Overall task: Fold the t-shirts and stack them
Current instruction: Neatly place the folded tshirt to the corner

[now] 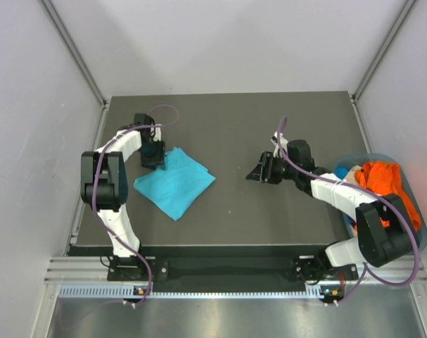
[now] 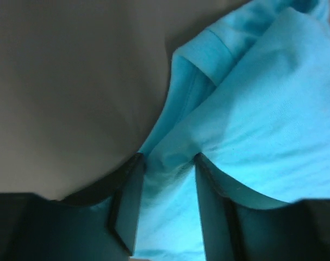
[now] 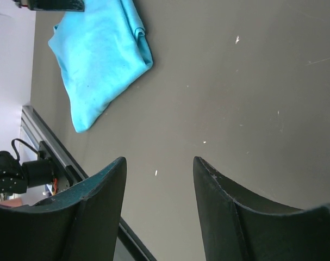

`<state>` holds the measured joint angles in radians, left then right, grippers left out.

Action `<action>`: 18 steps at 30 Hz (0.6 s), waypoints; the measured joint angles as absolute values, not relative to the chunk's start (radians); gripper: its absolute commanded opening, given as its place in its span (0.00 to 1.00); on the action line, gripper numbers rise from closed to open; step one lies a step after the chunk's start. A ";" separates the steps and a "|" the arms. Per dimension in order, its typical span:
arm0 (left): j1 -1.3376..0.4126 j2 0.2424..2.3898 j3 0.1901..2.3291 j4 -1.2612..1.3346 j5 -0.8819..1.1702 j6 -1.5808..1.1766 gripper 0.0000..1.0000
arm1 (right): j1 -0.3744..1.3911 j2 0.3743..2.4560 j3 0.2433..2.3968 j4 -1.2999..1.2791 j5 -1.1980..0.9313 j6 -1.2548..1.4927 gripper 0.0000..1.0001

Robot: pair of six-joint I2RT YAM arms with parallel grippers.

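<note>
A turquoise t-shirt (image 1: 174, 182) lies folded into a rough square on the dark table, left of centre. My left gripper (image 1: 155, 156) is low at its far left corner. In the left wrist view its fingers stand apart around a bunched ridge of the turquoise cloth (image 2: 262, 109), and the left gripper (image 2: 168, 157) is open over it. My right gripper (image 1: 259, 171) hovers right of centre, open and holding nothing. The right wrist view shows the right gripper (image 3: 159, 160) over bare table, with the turquoise t-shirt (image 3: 99, 60) off at the upper left. An orange t-shirt (image 1: 385, 179) lies in the basket.
A blue-grey plastic basket (image 1: 423, 232) sits off the table's right edge, holding the orange cloth and something pale (image 1: 347, 171). Grey walls close in the back and sides. The metal rail (image 1: 220, 271) with the arm bases runs along the near edge.
</note>
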<state>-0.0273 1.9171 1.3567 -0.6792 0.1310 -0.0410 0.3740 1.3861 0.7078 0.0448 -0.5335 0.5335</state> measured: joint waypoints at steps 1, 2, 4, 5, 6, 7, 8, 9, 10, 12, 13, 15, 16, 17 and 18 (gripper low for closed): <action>-0.027 1.929 1.361 -0.680 0.129 -0.041 0.33 | 0.372 1.386 0.708 0.045 -0.537 0.533 0.53; -0.027 1.943 1.365 -0.682 0.124 -0.043 0.27 | 0.369 1.386 0.708 0.045 -0.540 0.533 0.52; -0.027 1.962 1.383 -0.692 0.111 -0.047 0.12 | 0.365 1.386 0.707 0.048 -0.543 0.533 0.52; -0.027 1.965 1.390 -0.696 0.110 -0.053 0.08 | 0.364 1.386 0.707 0.052 -0.544 0.533 0.52; -0.027 1.967 1.395 -0.701 0.109 -0.054 0.05 | 0.363 1.386 0.707 0.057 -0.545 0.533 0.52; -0.028 1.968 1.399 -0.706 0.102 -0.058 0.03 | 0.362 1.386 0.707 0.062 -0.545 0.533 0.52; -0.029 1.969 1.401 -0.709 0.097 -0.061 0.00 | 0.361 1.386 0.707 0.065 -0.546 0.533 0.52; -0.030 1.969 1.402 -0.711 0.092 -0.066 0.00 | 0.361 1.386 0.707 0.068 -0.548 0.533 0.52; -0.030 1.969 1.402 -0.713 0.087 -0.077 0.00 | 0.361 1.386 0.707 0.070 -0.548 0.533 0.53; -0.030 1.969 1.401 -0.716 0.080 -0.091 0.00 | 0.360 1.386 0.705 0.078 -0.549 0.534 0.52; -0.030 1.969 1.400 -0.717 0.073 -0.102 0.00 | 0.360 1.386 0.702 0.085 -0.550 0.534 0.53; -0.031 1.963 1.390 -0.714 0.056 -0.122 0.00 | 0.357 1.386 0.696 0.091 -0.551 0.535 0.52; -0.032 1.956 1.380 -0.710 0.039 -0.133 0.00 | 0.357 1.386 0.693 0.093 -0.552 0.535 0.52; -0.033 1.946 1.366 -0.708 0.022 -0.140 0.00 | 0.357 1.387 0.688 0.099 -0.553 0.536 0.53; -0.033 1.934 1.349 -0.705 0.001 -0.148 0.00 | 0.357 1.390 0.685 0.109 -0.556 0.538 0.52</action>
